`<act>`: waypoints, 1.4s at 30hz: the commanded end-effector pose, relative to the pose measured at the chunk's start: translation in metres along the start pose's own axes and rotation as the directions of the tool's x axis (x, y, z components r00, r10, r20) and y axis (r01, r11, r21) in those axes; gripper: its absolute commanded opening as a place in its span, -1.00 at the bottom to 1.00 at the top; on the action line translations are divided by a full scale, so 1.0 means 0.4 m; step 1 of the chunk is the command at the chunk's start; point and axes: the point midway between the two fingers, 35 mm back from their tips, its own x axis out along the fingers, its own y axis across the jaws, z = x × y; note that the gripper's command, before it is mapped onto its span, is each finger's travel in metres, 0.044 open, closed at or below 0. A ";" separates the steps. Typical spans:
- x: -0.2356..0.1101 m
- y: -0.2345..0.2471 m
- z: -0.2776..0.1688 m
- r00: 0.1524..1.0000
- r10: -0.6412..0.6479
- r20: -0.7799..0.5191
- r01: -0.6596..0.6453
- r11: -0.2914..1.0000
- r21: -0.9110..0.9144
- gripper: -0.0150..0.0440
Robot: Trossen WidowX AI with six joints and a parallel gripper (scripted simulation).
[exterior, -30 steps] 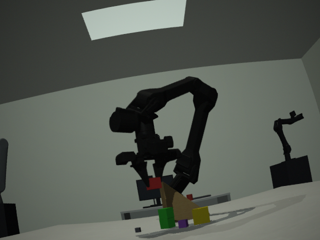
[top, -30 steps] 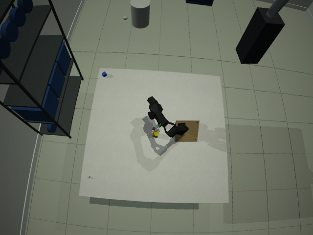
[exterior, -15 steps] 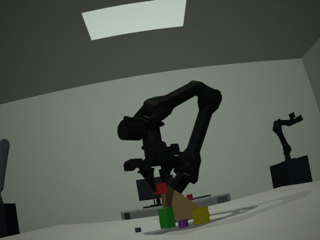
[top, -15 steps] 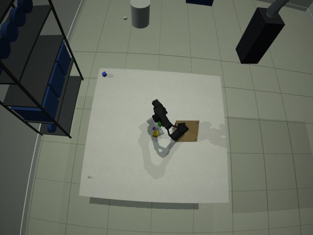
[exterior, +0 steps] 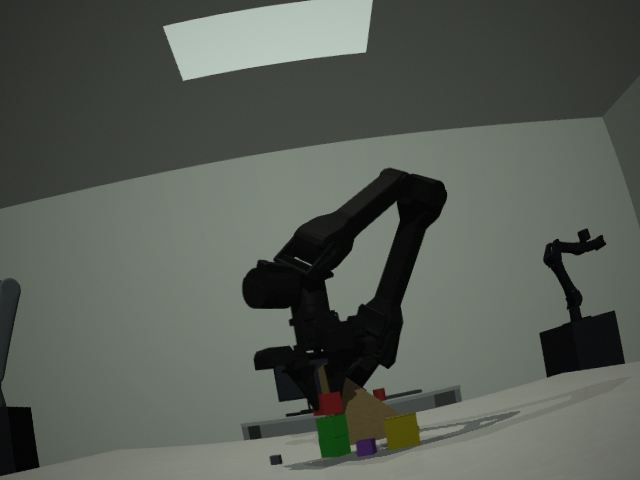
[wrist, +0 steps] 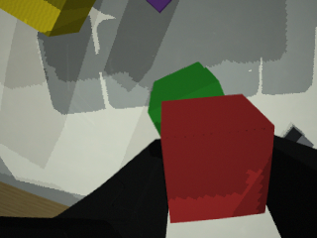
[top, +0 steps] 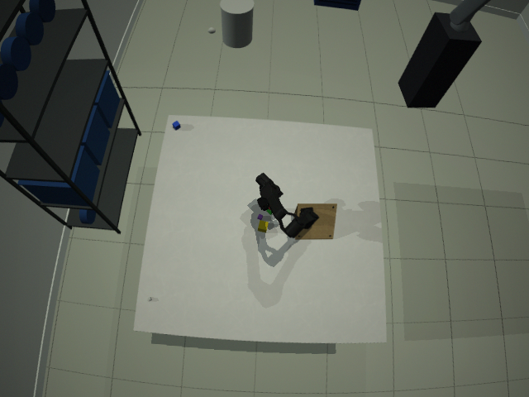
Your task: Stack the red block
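The arm [exterior: 361, 248] was folded low over the white surface [top: 205, 265], its wrist turned downward so that the load could be brought straight onto the stack. The wooden base plate [top: 324, 217] was seen beneath the arm's foot. The yellow block [exterior: 401, 430] stood just beside the green tower [exterior: 333, 435], with the small purple block [exterior: 366, 446] between them; a low, vertical approach was presumably chosen so that neither neighbour nor tower would be struck. The jaws [exterior: 326, 400] were clenched on the red block [wrist: 214, 159], which was held directly above the tower and appeared, in the exterior view, to be touching or almost touching its top. In the wrist view the green top showed only partly behind the red block, which suggested rough alignment. Release was judged to be the step remaining. A tiny blue block [top: 175, 124] lay well apart, near a corner of the surface.
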 end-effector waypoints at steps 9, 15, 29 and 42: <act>0.013 0.002 0.000 1.000 0.001 0.004 -0.001 1.000 0.005 -0.49; 0.013 0.002 0.000 1.000 0.001 0.004 -0.001 1.000 0.005 -0.49; 0.013 0.002 -0.001 1.000 0.000 0.001 0.000 1.000 0.002 -0.40; 0.013 0.002 -0.001 1.000 0.000 0.001 0.000 1.000 0.002 0.75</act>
